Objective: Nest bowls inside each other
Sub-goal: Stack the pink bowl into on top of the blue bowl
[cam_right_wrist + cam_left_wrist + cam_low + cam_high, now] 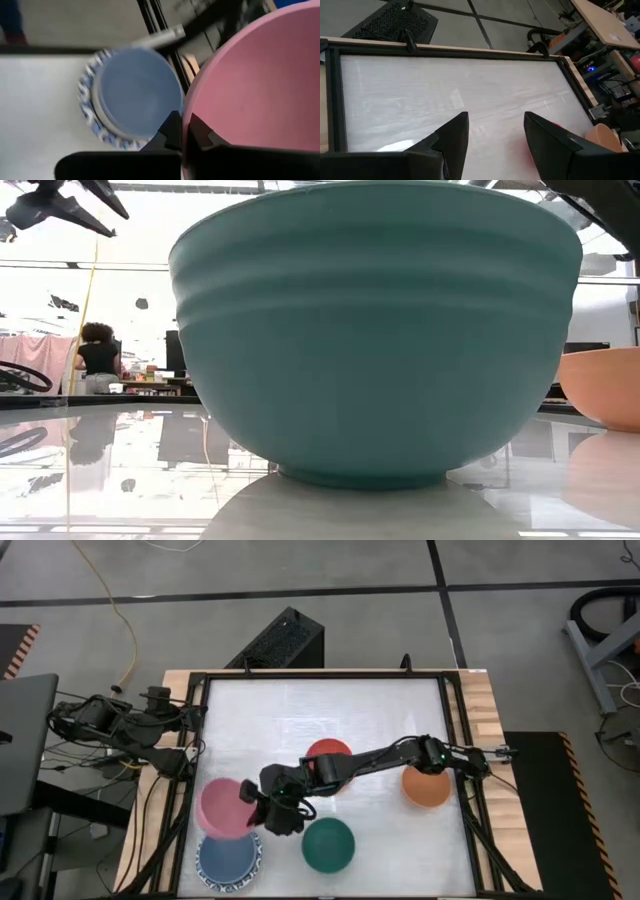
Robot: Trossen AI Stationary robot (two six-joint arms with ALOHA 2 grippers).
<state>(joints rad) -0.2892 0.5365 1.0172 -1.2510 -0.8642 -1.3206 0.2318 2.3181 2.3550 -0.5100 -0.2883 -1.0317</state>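
Observation:
My right gripper [256, 806] reaches across the table from the right and is shut on a pink bowl [222, 808] near the table's left front. Just in front of and below the pink bowl, a blue bowl [135, 92] sits inside a white bowl with a blue-patterned rim [230, 860]. A dark green bowl [328, 845] stands on its foot near the front edge. A red bowl [326, 752] lies partly under the right arm. An orange bowl [427, 787] stands at the right. My left gripper [495, 120] stays open over the table's left edge, holding nothing. My right gripper pinches the pink bowl's rim [186, 117] on the side toward the table's right, one finger inside the bowl and one outside. The fingers come from the right, slanting a little downward. The bowl is lifted clear and tilted, partly over the blue bowl's far edge.
A black frame [452, 740] borders the white table top. The farthest strip of the table [320, 710] holds no objects. In the low view the green bowl [375, 330] fills most of the picture, with the orange bowl [605, 385] beside it and a person far behind.

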